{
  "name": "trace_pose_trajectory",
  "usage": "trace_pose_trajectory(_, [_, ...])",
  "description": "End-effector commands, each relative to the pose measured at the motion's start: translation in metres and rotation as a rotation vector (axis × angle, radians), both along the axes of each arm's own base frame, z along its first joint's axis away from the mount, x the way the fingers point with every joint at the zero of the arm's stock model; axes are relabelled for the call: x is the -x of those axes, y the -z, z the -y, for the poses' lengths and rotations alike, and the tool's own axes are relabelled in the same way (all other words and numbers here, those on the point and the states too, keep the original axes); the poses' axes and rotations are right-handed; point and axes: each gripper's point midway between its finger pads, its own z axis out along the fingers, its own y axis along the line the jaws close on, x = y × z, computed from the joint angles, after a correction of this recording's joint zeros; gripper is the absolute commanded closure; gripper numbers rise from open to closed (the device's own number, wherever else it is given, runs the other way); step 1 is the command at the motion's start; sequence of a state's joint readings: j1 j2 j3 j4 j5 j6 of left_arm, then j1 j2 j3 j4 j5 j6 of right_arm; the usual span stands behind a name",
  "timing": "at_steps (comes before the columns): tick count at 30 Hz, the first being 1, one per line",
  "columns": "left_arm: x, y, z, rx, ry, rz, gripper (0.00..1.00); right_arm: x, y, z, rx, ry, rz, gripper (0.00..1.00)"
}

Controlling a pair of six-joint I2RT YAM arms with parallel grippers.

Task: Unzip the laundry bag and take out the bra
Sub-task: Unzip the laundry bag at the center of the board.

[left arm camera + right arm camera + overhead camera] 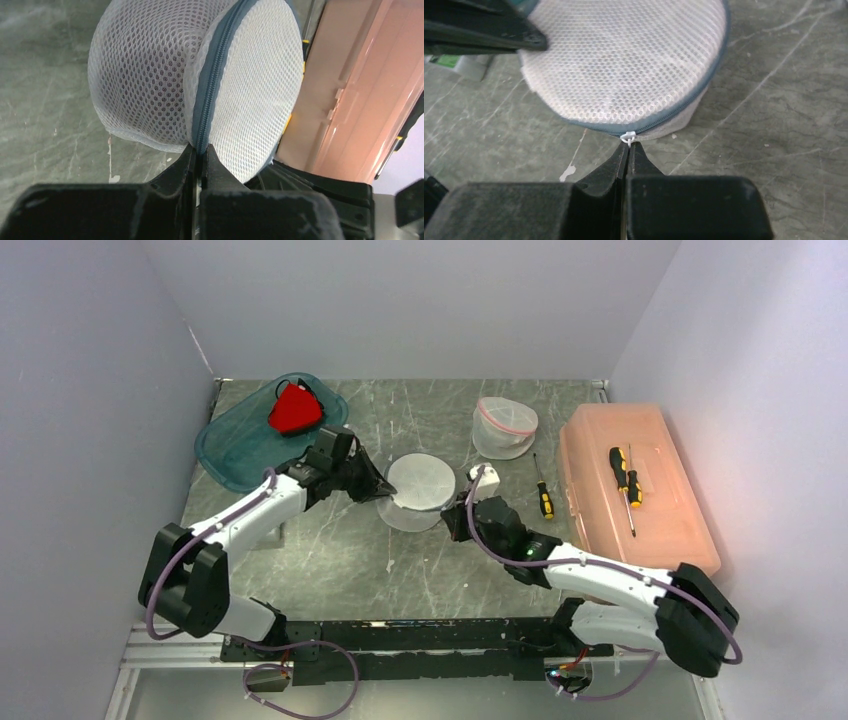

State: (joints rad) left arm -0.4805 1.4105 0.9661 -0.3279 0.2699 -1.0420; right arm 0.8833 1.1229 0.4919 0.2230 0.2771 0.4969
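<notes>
A round white mesh laundry bag (420, 485) with a grey-blue zipper (212, 85) sits mid-table, closed all round. My left gripper (383, 487) is shut on the bag's zipper seam (201, 146) at its left edge. My right gripper (458, 517) is shut on the small white zipper pull (628, 138) at the bag's near right edge (634, 65). The left gripper's black fingers (484, 30) show in the right wrist view at top left. The bra is hidden inside the bag.
A teal mesh tray (262, 435) holding a red item (294, 410) lies back left. A second mesh bag with pink trim (503, 427) stands at the back. An orange plastic box (630, 485) with two screwdrivers on it is on the right; another screwdriver (542, 490) lies beside it.
</notes>
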Motion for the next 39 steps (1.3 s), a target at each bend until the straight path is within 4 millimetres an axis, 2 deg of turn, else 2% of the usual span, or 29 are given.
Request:
trace_pose_trajectory(1, [-0.01,-0.018,0.003,-0.082,0.186,0.175,0.97,0.017,-0.011,0.0,0.062,-0.091,0.058,1.0])
trace_pose_trajectory(6, [-0.032,-0.028,0.008,-0.151,0.253,0.244,0.97,0.034,-0.007,-0.006,0.04,-0.133,0.025,1.0])
trace_pose_trajectory(9, [-0.047,-0.03,0.019,-0.144,0.292,0.27,0.94,0.038,-0.001,-0.007,0.008,-0.121,0.007,1.0])
trace_pose_trajectory(14, [-0.06,-0.011,0.04,-0.096,0.357,0.246,0.81,0.036,0.017,0.0,-0.044,-0.039,0.0,1.0])
trace_pose_trajectory(16, [-0.057,-0.01,0.039,-0.08,0.342,0.245,0.63,0.034,0.022,0.003,-0.046,-0.011,-0.008,1.0])
trace_pose_trajectory(18, [-0.05,-0.018,0.034,-0.068,0.306,0.26,0.34,0.034,0.021,0.003,-0.05,-0.002,-0.006,1.0])
trace_pose_trajectory(19, [-0.045,-0.024,0.029,-0.068,0.277,0.266,0.23,0.034,0.02,0.003,-0.054,-0.002,0.0,1.0])
trace_pose_trajectory(21, [-0.034,-0.035,0.018,-0.062,0.221,0.263,0.14,0.033,0.017,0.003,-0.054,0.0,0.009,1.0])
trace_pose_trajectory(23, [-0.017,-0.035,0.0,-0.073,0.115,0.2,0.12,0.032,0.015,0.003,-0.049,0.003,0.009,1.0])
trace_pose_trajectory(25, [0.004,-0.037,-0.007,-0.04,0.023,0.165,0.11,0.032,0.013,-0.001,-0.06,-0.005,0.002,1.0])
trace_pose_trajectory(26, [0.012,-0.037,-0.008,-0.016,-0.016,0.154,0.07,0.033,0.012,-0.003,-0.07,-0.012,-0.003,1.0])
trace_pose_trajectory(30, [0.041,-0.033,0.002,0.046,-0.082,0.117,0.06,0.034,0.005,-0.017,-0.099,-0.048,-0.012,1.0])
trace_pose_trajectory(34, [0.05,-0.026,0.022,0.064,-0.059,0.094,0.06,0.035,-0.001,-0.031,-0.097,-0.093,-0.012,1.0])
trace_pose_trajectory(39, [0.048,-0.016,0.045,0.057,-0.011,0.059,0.1,0.041,-0.008,-0.041,-0.088,-0.145,-0.001,1.0])
